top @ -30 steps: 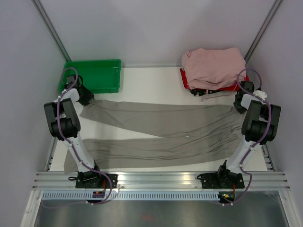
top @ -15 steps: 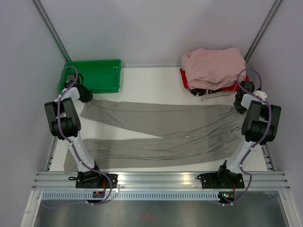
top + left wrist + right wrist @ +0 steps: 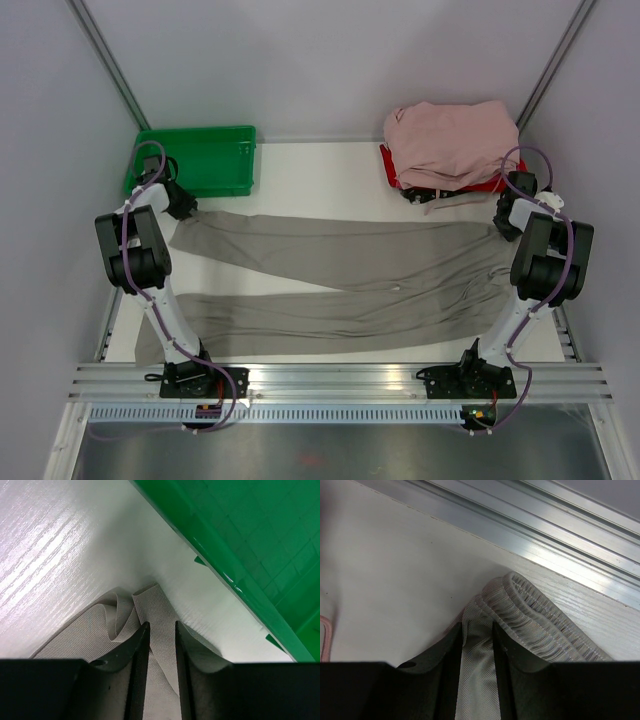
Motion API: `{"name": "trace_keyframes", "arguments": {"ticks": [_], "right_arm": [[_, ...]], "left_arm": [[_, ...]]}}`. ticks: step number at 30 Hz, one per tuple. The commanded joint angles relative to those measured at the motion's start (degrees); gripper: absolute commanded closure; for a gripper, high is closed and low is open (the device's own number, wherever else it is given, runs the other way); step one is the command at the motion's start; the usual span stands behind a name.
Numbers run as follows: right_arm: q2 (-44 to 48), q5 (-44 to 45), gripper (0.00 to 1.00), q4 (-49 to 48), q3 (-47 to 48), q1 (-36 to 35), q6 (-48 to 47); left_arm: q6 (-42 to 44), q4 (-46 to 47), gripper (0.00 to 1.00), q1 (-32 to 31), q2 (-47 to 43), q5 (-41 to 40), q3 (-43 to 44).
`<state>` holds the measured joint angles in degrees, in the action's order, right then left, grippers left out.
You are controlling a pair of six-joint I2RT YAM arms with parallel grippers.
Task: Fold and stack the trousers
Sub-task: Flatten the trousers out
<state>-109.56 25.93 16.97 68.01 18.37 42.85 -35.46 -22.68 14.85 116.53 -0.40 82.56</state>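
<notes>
The taupe trousers [image 3: 350, 270] lie spread flat across the table, legs to the left and waistband to the right. My left gripper [image 3: 186, 206] is at the cuff of the far leg, next to the green bin. In the left wrist view its fingers stand close together on a fold of cuff fabric [image 3: 156, 607], left gripper [image 3: 160, 626] low on the table. My right gripper [image 3: 504, 226] is at the far right end of the trousers. Its jaws pinch fabric just below the gathered elastic waistband [image 3: 540, 612], right gripper [image 3: 477, 626].
A green bin [image 3: 200, 160] stands at the back left, its wall [image 3: 250, 540] close beside the left fingers. A pile of pale pink garments [image 3: 450, 140] sits on a red bin [image 3: 386, 162] at the back right. An aluminium rail [image 3: 545, 520] runs along the table's right edge.
The left wrist has shifted very slightly at the cuff. The trousers and the right arm have not moved.
</notes>
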Motion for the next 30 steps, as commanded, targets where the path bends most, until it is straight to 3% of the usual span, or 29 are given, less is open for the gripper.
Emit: {"name": "trace_keyframes", "arguments": {"ticks": [1, 21, 30], "right_arm": [[2.2, 1.0, 0.63, 0.4, 0.5, 0.1, 0.8], [2.6, 1.1, 0.63, 1.1, 0.6, 0.1, 0.8], [2.5, 1.0, 0.63, 1.4, 0.5, 0.0, 1.0]], "left_arm": [[-1.6, -0.2, 0.67, -0.3, -0.3, -1.7, 0.7], [-2.0, -0.1, 0.67, -0.3, -2.1, -2.6, -0.6], [-2.0, -0.4, 0.75, -0.3, -1.4, -3.4, -0.7]]}}
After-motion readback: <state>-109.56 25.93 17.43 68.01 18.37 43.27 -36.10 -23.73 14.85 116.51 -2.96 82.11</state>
